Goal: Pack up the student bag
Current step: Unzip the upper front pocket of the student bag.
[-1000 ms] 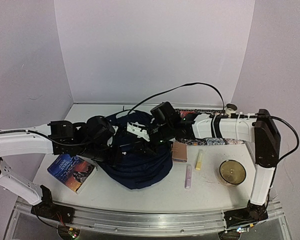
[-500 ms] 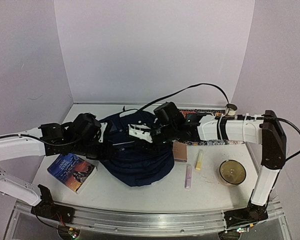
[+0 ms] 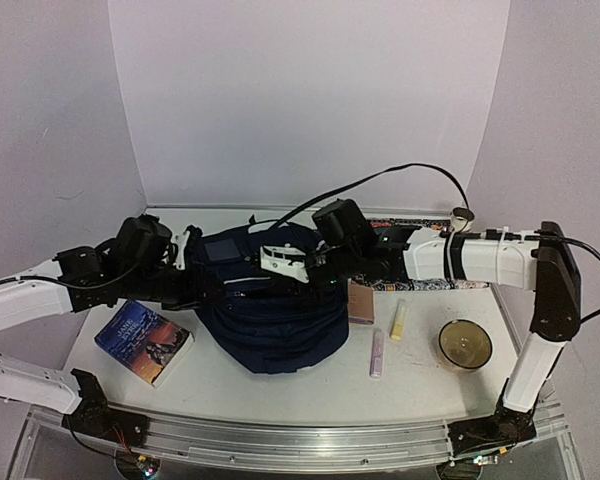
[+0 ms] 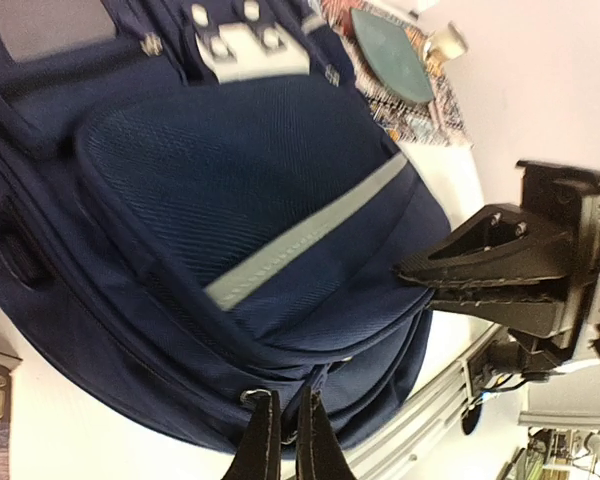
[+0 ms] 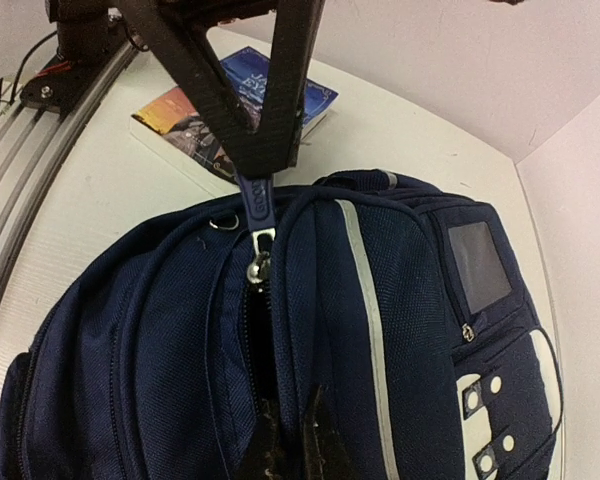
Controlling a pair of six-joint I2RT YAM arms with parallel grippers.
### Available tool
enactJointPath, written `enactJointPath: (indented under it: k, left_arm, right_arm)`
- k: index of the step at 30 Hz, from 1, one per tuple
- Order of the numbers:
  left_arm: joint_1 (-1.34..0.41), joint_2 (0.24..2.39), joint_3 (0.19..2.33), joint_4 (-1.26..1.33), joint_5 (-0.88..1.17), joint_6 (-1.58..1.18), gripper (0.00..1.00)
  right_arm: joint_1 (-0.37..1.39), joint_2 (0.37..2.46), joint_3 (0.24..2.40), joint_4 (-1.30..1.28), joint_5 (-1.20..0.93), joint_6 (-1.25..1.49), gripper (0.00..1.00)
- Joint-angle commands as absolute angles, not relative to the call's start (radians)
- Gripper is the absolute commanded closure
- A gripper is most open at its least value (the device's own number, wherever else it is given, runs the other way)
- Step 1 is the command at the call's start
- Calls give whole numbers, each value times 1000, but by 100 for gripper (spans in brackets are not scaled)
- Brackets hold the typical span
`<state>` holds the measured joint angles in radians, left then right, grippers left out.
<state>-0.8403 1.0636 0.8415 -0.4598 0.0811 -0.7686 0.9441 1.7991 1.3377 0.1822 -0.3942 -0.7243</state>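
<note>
Because I want the student bag (image 5: 390, 330) braced for zipping, R pincer (image 5: 285, 440) pinches its fabric; L pincer (image 5: 265, 160) is clamped on the zipper pull (image 5: 257, 203).

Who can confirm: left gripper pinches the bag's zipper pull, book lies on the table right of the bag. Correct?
Wrong side. The book lies on the table left of the student bag, not right, as the top external view shows. The rest holds: the left gripper pinches the bag's zipper pull.
</note>
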Motion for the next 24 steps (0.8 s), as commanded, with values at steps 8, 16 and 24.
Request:
enactJointPath:
  k: [8, 16, 24]
  left_arm:
    - [-744, 923, 807, -738, -217, -825, 100]
    - [-744, 947, 736, -855, -490, -1091, 100]
    - [-744, 1007, 812, -696, -483, -839, 84]
  right_arm:
    - [916, 1733, 1456, 38, -489, -684, 100]
    - [913, 1672, 1484, 37, -541, -707, 100]
    - [915, 1731, 1538, 33, -616, -731, 100]
